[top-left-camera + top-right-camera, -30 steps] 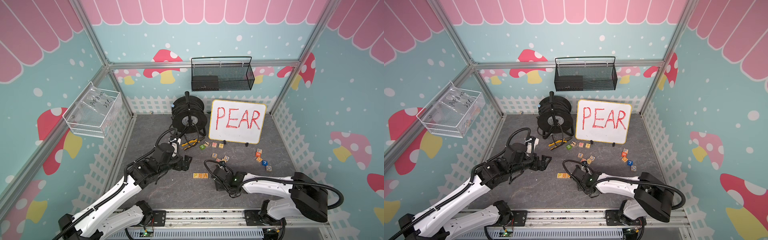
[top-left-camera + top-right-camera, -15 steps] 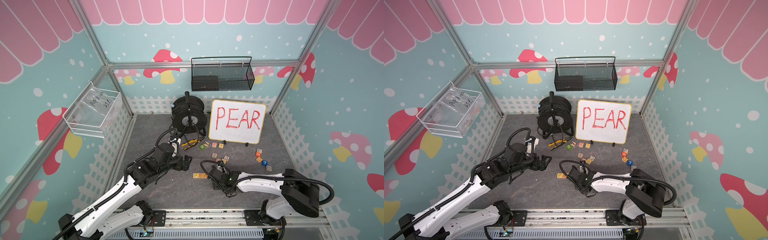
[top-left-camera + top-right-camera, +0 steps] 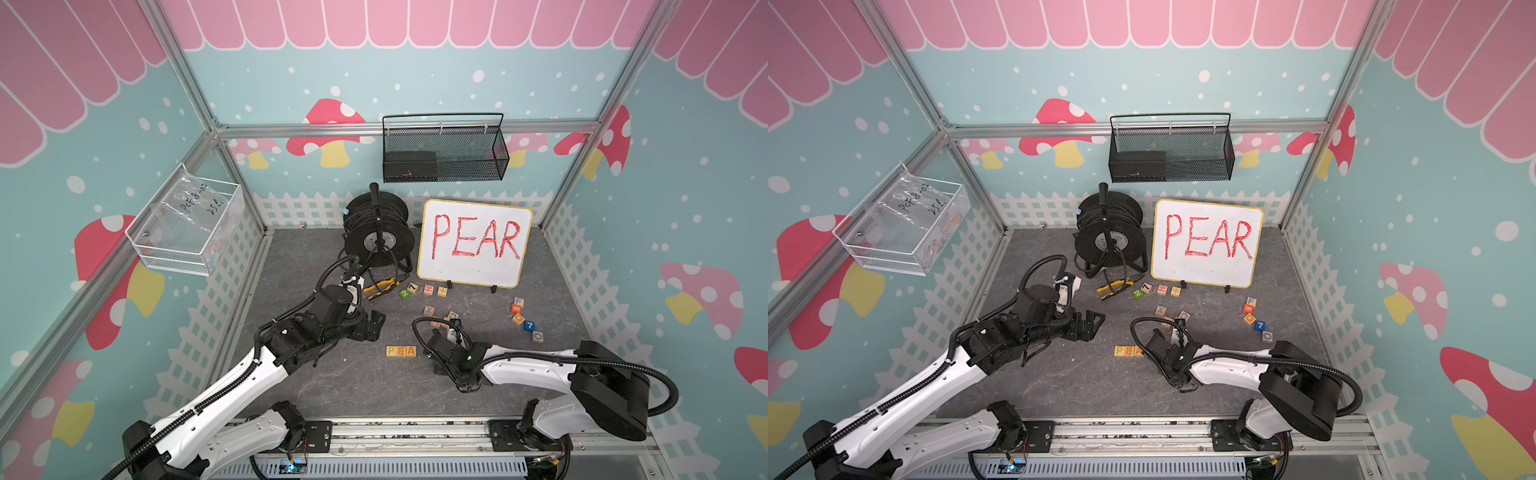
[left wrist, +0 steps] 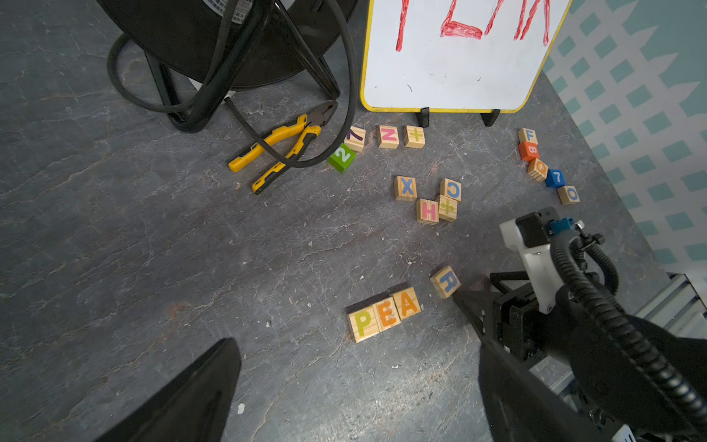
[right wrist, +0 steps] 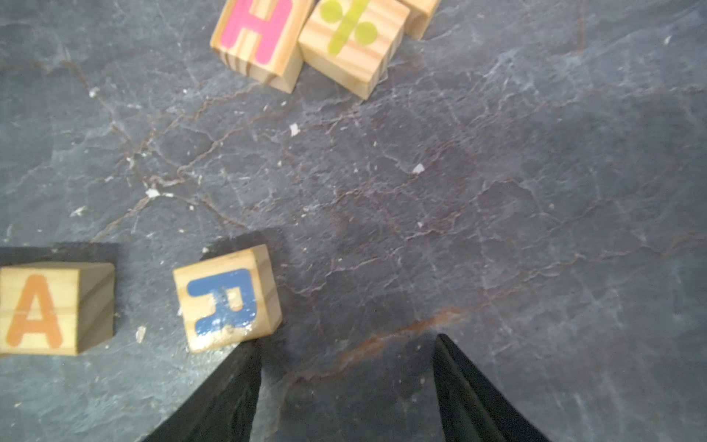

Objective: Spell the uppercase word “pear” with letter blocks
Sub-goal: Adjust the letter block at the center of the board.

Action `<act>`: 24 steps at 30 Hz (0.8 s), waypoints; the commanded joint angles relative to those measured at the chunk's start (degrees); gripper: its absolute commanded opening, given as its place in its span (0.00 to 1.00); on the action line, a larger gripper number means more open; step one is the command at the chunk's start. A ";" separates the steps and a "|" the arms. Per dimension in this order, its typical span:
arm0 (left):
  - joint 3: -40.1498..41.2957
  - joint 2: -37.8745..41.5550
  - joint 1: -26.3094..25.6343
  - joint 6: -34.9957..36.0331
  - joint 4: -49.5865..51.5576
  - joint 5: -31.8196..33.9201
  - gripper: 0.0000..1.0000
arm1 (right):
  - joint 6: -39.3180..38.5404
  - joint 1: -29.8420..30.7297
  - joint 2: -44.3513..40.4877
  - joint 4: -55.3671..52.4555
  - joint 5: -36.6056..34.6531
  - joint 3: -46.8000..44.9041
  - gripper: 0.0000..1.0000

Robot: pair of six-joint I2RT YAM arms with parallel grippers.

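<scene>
The right arm has barely moved, its black elbow joint still out at the right side of the table. The right hand has spread its jaws wider than before and now has nothing between them. The R block lies tilted outside them, its corner touching 1 fingertip
</scene>
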State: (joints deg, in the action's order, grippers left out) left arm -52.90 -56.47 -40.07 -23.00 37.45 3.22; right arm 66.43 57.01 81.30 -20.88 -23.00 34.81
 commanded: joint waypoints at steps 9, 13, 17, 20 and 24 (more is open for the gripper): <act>-0.28 -1.31 1.62 -0.10 -0.53 0.02 0.99 | -1.10 -3.47 0.36 3.22 2.61 -2.32 0.73; -0.27 -1.52 2.07 -0.15 -0.63 -0.30 1.00 | -3.80 -5.85 -0.46 5.61 3.36 -2.55 0.73; -0.27 -1.41 2.53 -0.11 -0.72 -0.63 0.99 | -6.83 -7.66 -1.21 8.22 3.87 -1.91 0.74; -0.18 -1.25 2.75 -0.20 -0.79 -0.88 0.99 | -9.60 -7.97 -1.07 9.59 4.43 -0.46 0.74; -0.08 -0.80 2.89 -0.29 -0.79 -1.25 1.00 | -9.69 -7.97 -1.09 7.93 4.40 1.31 0.74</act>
State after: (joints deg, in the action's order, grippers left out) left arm -52.90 -57.87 -37.52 -23.00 37.36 2.76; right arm 57.78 49.15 80.79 -12.58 -18.74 34.52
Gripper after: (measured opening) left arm 0.995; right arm 0.742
